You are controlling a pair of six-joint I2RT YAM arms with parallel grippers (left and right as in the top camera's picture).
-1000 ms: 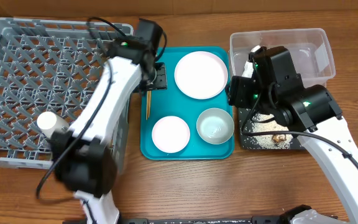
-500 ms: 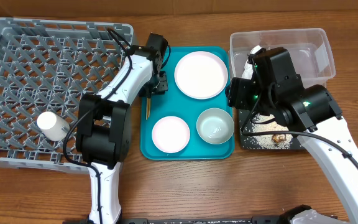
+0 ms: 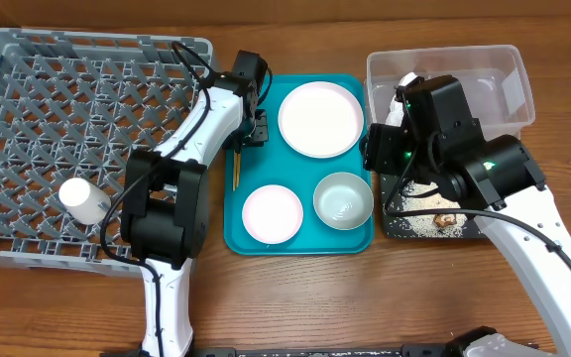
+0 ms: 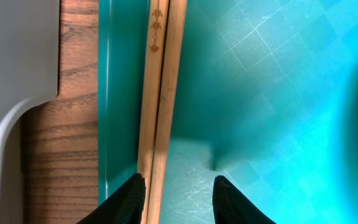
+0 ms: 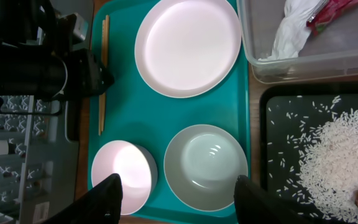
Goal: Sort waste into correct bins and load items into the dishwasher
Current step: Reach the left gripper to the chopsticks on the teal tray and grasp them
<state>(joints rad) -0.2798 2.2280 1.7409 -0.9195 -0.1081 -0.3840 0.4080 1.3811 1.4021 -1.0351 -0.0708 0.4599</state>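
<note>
Since the chopsticks (image 4: 157,93) lie flat against the wall of the teal tray (image 4: 260,93), left of middle, the left gripper (image 4: 179,199), fingers spread, could pinch just one stick or slip off. The right gripper (image 5: 182,199) gapes empty.

Chopsticks (image 3: 234,171) along serving tray (image 3: 295,171) left edge

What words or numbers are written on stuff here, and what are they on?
On the chopsticks: small dark stamped marks near one end, too blurred to read.
On the red snack wrapper: any print is too small to read.
Nothing else shows words, numbers or signs.
</note>
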